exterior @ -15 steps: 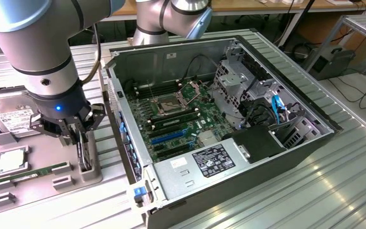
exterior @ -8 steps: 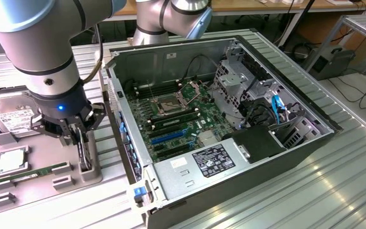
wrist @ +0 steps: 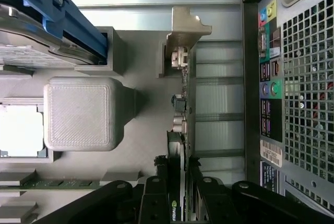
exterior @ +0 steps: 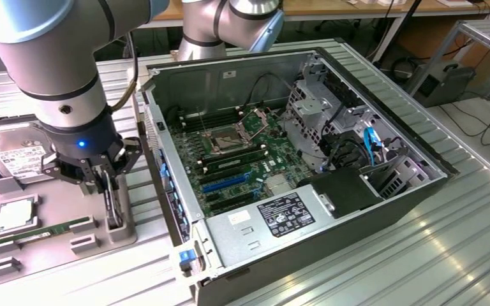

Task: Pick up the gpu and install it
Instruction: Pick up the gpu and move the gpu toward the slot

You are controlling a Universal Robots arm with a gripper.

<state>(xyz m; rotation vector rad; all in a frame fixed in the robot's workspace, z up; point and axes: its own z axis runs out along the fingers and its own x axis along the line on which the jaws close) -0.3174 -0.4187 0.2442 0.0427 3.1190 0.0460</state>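
Note:
The gpu (exterior: 115,207) stands on edge in a slotted holder at the near corner of the grey parts tray (exterior: 62,197), at the exterior view's left. In the wrist view the gpu (wrist: 181,114) shows edge-on, with its silver bracket (wrist: 182,36) at the far end. My gripper (exterior: 104,185) reaches down over the card's upper edge. Its black fingers (wrist: 156,187) press against both faces of the card, so my gripper (wrist: 178,185) is shut on it. The card still sits in its holder. The open computer case (exterior: 330,60) lies beside the tray, motherboard (exterior: 237,159) exposed.
On the tray lie a silver hard drive (exterior: 15,156), a CPU (exterior: 15,215) and a green RAM stick (exterior: 45,231). A grey printed block (wrist: 78,114) stands close beside the card. The case's rear panel (wrist: 302,78) runs along the card's other side. The surface is ribbed metal table (exterior: 449,229).

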